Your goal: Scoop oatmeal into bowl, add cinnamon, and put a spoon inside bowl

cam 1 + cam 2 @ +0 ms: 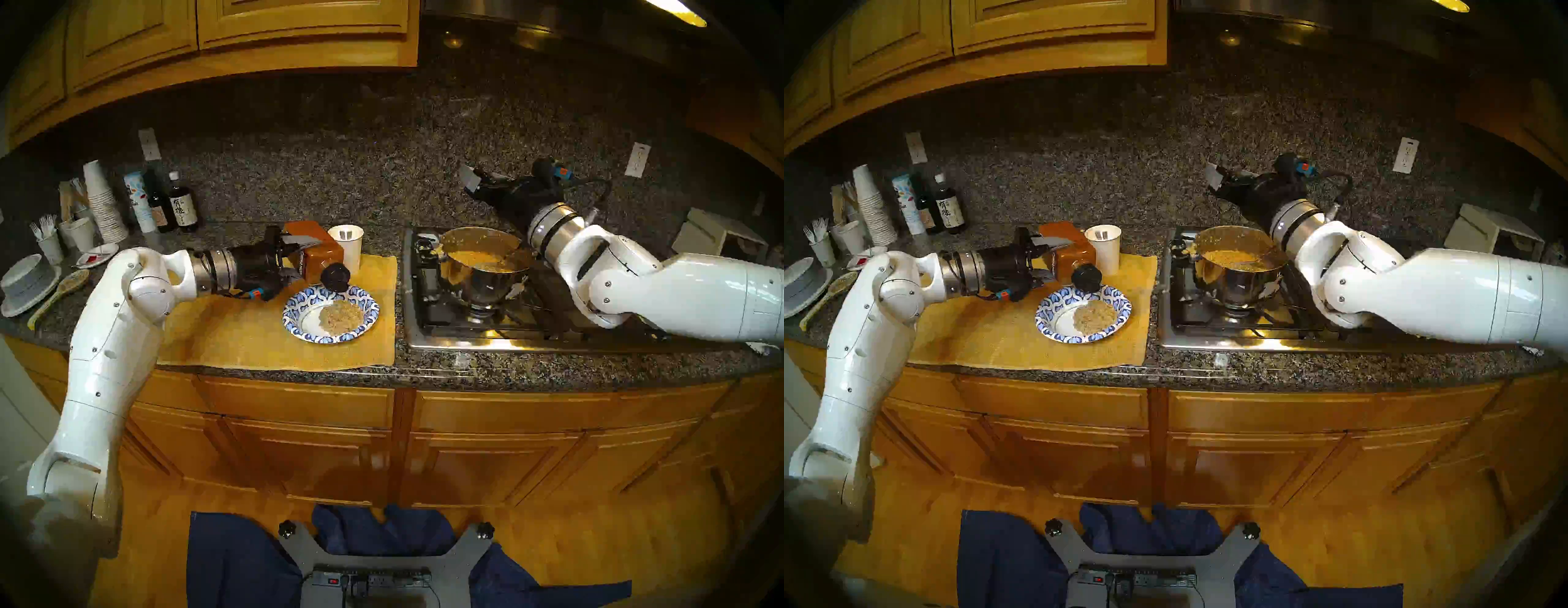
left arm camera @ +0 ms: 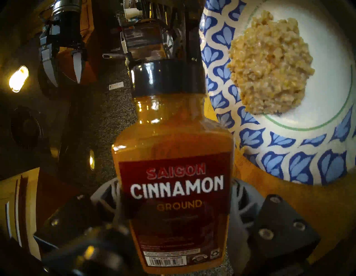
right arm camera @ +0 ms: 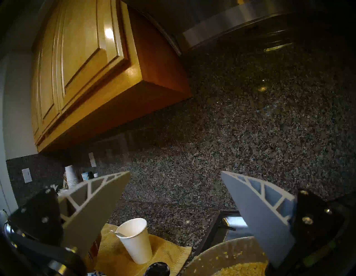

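A: Where's the tall clear plastic cinnamon bottle (image 2: 173, 154) with the dark cap?

B: Clamped around its labelled body by the left gripper (image 1: 297, 259), tipped nearly level, cap over the back rim of the blue-and-white paper bowl (image 1: 297, 329) on the yellow mat (image 1: 237, 335).

A: How will it handle?

B: Probably light, stiff and smooth; the flat sides suit the grip. The right gripper (image 3: 174, 194) hangs wide, empty.

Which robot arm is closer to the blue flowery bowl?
Left. The left tool holds the cinnamon bottle tipped sideways, its cap at the bowl rim. The right tool is open, up by the back wall beyond the pot.
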Robot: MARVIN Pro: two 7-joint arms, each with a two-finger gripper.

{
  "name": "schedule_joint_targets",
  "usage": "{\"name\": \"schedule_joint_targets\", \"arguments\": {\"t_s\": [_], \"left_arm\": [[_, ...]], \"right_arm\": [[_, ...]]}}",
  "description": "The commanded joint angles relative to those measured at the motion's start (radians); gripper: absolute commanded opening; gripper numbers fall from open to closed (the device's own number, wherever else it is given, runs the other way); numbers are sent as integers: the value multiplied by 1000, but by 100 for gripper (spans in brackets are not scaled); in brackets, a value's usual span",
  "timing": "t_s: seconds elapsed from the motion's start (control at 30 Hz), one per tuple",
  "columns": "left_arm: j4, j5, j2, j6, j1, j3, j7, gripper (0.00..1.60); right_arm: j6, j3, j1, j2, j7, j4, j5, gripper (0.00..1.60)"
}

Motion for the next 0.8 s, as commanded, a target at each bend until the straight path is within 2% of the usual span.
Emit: {"name": "schedule_joint_targets", "arguments": {"t_s": [0.0, 0.33, 0.77], "left_arm": [[-13, 19, -3, 3, -82, -35, 80, 0], [27, 123, -4, 3, -111, -5, 160, 0], [20, 209, 24, 3, -133, 57, 254, 0]], "right_arm": [[-13, 29, 31, 0, -2, -1, -2, 160], [-13, 29, 32, 0, -2, -1, -2, 160], [-13, 29, 32, 0, -1, -1, -2, 160]]}}
